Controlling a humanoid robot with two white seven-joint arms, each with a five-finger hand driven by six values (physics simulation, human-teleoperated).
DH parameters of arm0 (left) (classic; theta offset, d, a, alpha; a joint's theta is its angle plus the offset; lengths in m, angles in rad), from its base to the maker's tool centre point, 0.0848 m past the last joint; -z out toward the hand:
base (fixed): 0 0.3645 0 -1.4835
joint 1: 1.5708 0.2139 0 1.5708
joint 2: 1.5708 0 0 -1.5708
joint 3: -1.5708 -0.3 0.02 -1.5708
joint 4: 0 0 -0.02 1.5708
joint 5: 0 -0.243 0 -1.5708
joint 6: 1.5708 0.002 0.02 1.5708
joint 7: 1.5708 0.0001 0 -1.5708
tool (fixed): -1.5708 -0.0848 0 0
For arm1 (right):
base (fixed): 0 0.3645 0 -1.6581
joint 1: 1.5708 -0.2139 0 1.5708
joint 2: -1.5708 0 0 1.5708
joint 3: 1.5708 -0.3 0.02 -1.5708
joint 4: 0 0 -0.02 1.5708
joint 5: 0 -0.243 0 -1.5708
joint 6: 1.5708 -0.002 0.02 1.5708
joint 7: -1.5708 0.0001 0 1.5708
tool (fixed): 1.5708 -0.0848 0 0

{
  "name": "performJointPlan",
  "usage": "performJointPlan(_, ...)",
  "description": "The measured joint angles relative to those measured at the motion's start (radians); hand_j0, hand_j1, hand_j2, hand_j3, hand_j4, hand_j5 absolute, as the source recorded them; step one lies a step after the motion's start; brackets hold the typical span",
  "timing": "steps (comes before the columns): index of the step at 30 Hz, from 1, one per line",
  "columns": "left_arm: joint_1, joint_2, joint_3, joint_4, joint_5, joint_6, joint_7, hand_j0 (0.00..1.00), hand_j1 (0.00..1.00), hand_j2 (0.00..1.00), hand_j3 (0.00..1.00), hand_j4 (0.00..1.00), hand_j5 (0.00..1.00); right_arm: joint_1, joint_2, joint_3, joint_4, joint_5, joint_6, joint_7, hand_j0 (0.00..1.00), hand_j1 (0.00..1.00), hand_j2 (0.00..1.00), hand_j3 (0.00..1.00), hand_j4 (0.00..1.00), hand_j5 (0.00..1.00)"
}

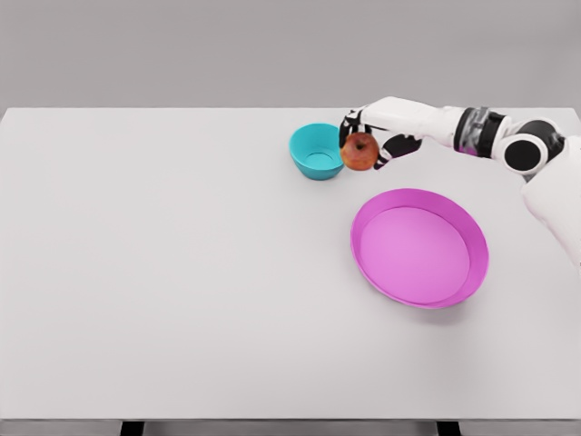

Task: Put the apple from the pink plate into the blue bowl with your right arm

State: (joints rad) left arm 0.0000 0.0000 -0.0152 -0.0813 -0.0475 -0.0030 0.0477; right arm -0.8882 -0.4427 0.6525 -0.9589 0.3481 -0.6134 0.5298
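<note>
Red apple (359, 151) gripped in right hand (365, 138), just right of blue bowl (317, 152); pink plate (419, 247) sits nearer, bare.

The robot's glossy white, smoothly rounded right arm (427, 118) carries a silver-and-black banded wrist ring, a black circular elbow joint, and black-jointed white fingers (352, 123).

The apple (359, 151) hides the right hand's (368, 136) palm — its arm leaves frame at right.
</note>
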Motion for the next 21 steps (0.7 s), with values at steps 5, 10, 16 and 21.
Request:
performJointPlan(5, 0.000, 0.000, 0.000, 0.000, 0.000, 0.000, 0.000, 1.00, 1.00, 1.00, 1.00, 1.00, 1.00, -0.014, 0.025, -0.001, 0.001, 0.009, 0.000, 0.000, 0.38, 0.38, 0.38, 0.38, 0.38, 0.38)
performJointPlan(10, 0.000, 0.000, 0.000, 0.000, 0.000, 0.000, 0.000, 1.00, 1.00, 1.00, 1.00, 1.00, 1.00, -0.017, 0.046, -0.005, 0.001, 0.013, 0.000, -0.001, 0.38, 0.38, 0.38, 0.38, 0.38, 0.38)
performJointPlan(16, 0.000, 0.000, 0.000, 0.000, 0.000, 0.000, 0.000, 1.00, 1.00, 1.00, 1.00, 1.00, 1.00, -0.017, 0.062, -0.033, 0.001, 0.044, 0.001, -0.002, 0.38, 0.38, 0.38, 0.38, 0.38, 0.38)
performJointPlan(21, 0.000, 0.000, 0.000, 0.000, 0.000, 0.000, 0.000, 1.00, 1.00, 1.00, 1.00, 1.00, 1.00, -0.018, 0.080, -0.044, 0.002, 0.075, 0.041, -0.003, 0.38, 0.38, 0.38, 0.38, 0.38, 0.38)
